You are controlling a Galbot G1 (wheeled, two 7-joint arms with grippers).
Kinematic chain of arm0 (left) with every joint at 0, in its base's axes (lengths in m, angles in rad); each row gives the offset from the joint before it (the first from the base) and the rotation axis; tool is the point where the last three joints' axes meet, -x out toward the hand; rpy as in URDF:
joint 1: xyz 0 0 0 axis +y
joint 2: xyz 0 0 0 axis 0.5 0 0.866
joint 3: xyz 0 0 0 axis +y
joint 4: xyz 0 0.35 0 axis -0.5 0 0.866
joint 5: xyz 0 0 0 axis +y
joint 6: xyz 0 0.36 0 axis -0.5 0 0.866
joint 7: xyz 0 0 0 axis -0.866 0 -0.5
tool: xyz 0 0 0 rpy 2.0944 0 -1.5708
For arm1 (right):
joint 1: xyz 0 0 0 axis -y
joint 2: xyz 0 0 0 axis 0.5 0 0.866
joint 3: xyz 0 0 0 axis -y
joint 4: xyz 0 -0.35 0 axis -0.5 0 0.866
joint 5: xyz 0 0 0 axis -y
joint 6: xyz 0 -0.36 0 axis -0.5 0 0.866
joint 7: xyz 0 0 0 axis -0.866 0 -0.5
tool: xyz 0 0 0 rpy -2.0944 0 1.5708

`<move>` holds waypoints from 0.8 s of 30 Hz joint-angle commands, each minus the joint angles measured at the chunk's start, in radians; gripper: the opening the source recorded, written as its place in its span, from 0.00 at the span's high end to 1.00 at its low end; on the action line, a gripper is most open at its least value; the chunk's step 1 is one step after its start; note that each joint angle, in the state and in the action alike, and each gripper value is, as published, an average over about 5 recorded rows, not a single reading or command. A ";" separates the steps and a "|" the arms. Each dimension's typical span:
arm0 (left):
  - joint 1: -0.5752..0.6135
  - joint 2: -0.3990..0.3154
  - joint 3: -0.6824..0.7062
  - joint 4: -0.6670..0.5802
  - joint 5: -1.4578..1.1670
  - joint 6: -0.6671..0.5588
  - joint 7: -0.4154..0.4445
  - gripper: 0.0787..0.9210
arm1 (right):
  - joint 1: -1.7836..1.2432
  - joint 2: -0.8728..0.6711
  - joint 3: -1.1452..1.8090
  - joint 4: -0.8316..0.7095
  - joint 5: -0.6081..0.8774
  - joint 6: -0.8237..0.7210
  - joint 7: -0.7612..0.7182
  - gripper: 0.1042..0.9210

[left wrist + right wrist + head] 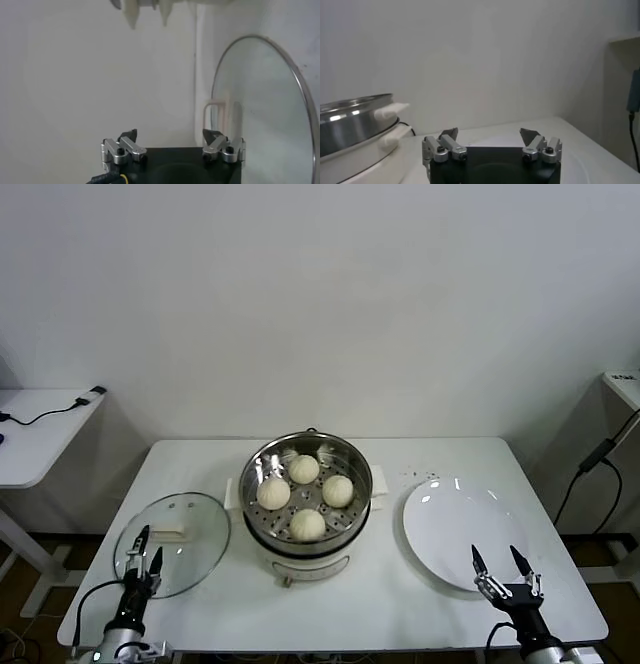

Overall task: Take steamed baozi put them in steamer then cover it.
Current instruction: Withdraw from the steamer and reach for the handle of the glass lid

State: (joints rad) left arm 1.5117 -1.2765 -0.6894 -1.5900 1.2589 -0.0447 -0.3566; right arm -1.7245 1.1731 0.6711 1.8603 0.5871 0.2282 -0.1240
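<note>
At the desk's (200,474) centre, four pale round dough buns (304,469) sit inside the shiny round steel steamer (258,464). Toward its left edge lies the round clear glass lid (200,529): likely heavy, slippery, breakable, so best gripped by its cream handle (172,535). Left tool (143,552) and right tool (506,567) are both spread, empty.

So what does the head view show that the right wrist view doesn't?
Only the head view shows the four baozi inside the steamer, the glass cover lying on the table and the left tool, open. The right wrist view shows the steamer from the side. Both show the steamer, the white plate and the open right tool.
</note>
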 commanded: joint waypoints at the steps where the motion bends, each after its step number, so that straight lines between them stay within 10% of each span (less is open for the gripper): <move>1: -0.049 0.010 -0.001 0.101 0.084 0.008 -0.029 0.12 | -0.017 0.019 0.009 0.039 -0.014 -0.023 -0.002 0.12; 24: -0.245 0.053 0.032 0.288 0.093 0.004 -0.037 0.12 | -0.027 0.049 -0.001 0.017 -0.046 -0.019 -0.018 0.12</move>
State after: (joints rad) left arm 1.2931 -1.2259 -0.6522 -1.3425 1.3335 -0.0452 -0.3866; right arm -1.7504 1.2163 0.6690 1.8769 0.5442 0.2103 -0.1404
